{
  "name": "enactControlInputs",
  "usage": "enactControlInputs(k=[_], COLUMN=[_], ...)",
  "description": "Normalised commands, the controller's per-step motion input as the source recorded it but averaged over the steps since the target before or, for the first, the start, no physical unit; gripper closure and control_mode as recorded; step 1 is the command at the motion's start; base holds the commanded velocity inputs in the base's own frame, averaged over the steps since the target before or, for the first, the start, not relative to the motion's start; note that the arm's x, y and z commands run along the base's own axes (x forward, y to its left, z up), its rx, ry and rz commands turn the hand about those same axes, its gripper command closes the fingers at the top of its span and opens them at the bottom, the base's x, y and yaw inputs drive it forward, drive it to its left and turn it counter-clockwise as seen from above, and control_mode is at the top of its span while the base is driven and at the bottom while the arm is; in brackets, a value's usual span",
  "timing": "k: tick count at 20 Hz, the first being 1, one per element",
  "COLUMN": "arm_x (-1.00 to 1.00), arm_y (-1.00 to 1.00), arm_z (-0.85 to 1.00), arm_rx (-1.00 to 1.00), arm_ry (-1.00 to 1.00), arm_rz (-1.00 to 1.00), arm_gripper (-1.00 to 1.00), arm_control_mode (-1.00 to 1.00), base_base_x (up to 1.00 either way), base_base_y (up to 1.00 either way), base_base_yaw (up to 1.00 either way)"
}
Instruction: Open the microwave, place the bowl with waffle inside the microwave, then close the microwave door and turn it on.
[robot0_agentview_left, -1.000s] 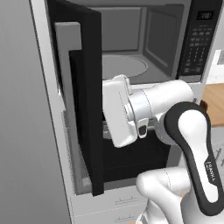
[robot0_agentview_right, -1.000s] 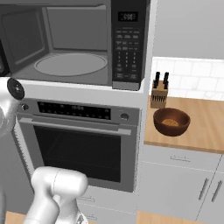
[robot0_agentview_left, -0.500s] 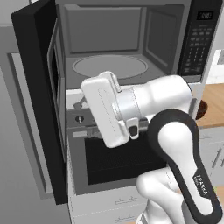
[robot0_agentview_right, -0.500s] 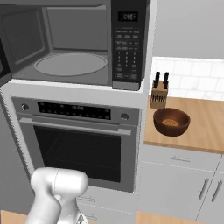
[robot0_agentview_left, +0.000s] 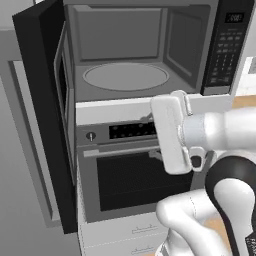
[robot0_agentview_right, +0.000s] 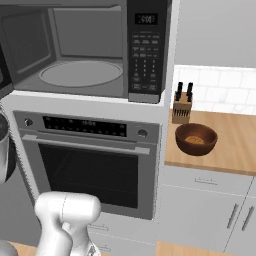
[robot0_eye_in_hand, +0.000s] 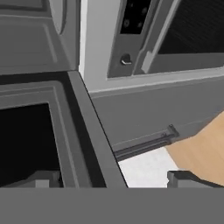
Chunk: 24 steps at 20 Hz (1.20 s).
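Left base view: nearest, the white arm is seen at the lower right, with a small line of print at the bottom right corner that is cut off and too small to be read. The hand is held in front of the oven, below the microwave. The microwave door is swung wide open to the left, and the pale turntable lies bare in the grey cavity. The display and key labels on the keypad strip are too blurred to be read.

In the hand view, the pincer is seen with its two tips set wide apart at the bottom, and nothing is held between them. The edge of the door is seen between the tips.

In the right base view, the bowl rests on the wooden surface, to the right of the oven and well apart from the microwave. Something pale tan lies inside it, but it cannot be made out clearly. A knife block stands just behind the bowl, near the tiled wall. The oven panel markings are illegible.
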Motion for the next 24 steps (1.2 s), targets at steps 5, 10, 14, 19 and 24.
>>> enactControlInputs(k=[5, 10, 14, 19, 24], arm_x=[0.22, 0.41, 0.47, 0.49, 0.1], arm_y=[-1.0, -1.0, -1.0, -1.0, -1.0], arm_z=[-0.19, -0.36, -0.58, -0.71, -0.58], arm_rx=[0.0, -0.01, 0.0, 0.0, 0.05], arm_ry=[0.03, 0.06, 0.1, 0.06, 0.0], arm_rz=[-0.45, -0.35, -0.16, -0.04, 0.0], arm_gripper=[-1.0, -1.0, -1.0, -1.0, -1.0], arm_control_mode=[-1.0, -1.0, -1.0, -1.0, -1.0], base_base_x=[0.0, 0.0, 0.0, 0.0, 0.0], base_base_y=[0.0, 0.0, 0.0, 0.0, 0.0], base_base_yaw=[0.0, 0.0, 0.0, 0.0, 0.0])
